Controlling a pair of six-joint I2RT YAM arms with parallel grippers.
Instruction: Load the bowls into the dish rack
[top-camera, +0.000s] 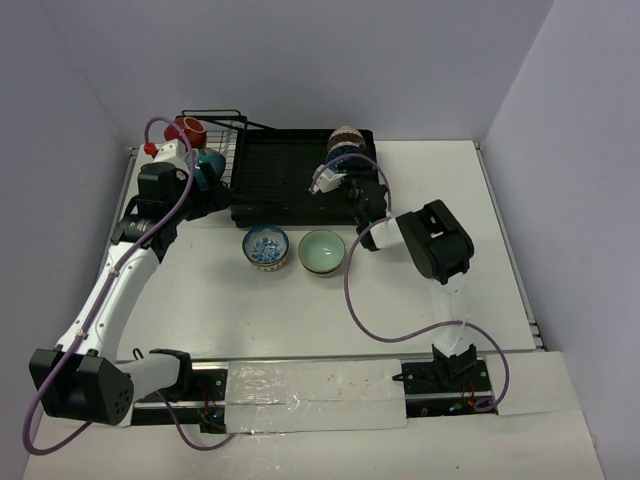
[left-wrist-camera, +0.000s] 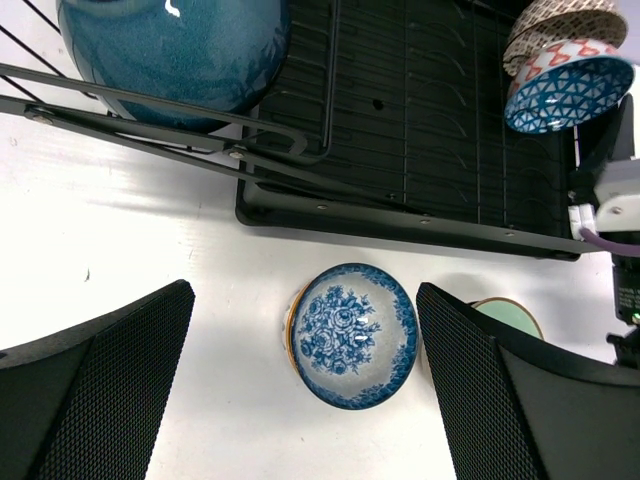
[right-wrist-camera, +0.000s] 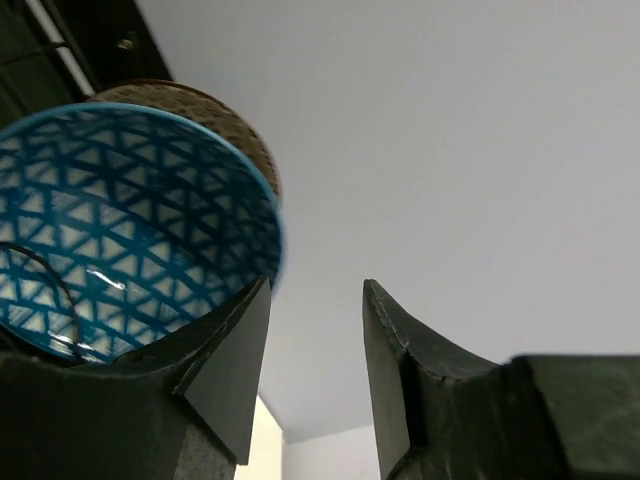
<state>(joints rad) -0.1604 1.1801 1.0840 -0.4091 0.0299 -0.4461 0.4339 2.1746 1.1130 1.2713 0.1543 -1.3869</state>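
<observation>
**Q.** Where are the bowls and the dish rack?

**A.** The dish rack (top-camera: 285, 180) lies at the far middle of the table (top-camera: 420, 200), long axis left to right, with its wire basket (top-camera: 222, 135) at the left end. A triangle-patterned bowl (right-wrist-camera: 130, 230) and a speckled bowl (right-wrist-camera: 225, 115) stand on edge at its right end, and a teal bowl (left-wrist-camera: 170, 50) sits in the basket. Not yet loaded are the floral bowl (left-wrist-camera: 352, 335) and, just beside it on the right, the green bowl (top-camera: 322, 251). Both rest on the table just in front of the rack.

**Q.** Which arm is placed for the next bowl?

**A.** The left, by this reading. The left gripper (left-wrist-camera: 305, 295) hovers beside the basket with its fingers spread wide. The floral bowl lies ahead of and below them, towards the right side of the gap, so a reach forward and down would likely bracket its rim. The right gripper (right-wrist-camera: 316, 290) is at the rack's right end, its fingers parted on nothing. The triangle-patterned bowl is just outside its left finger.
</observation>
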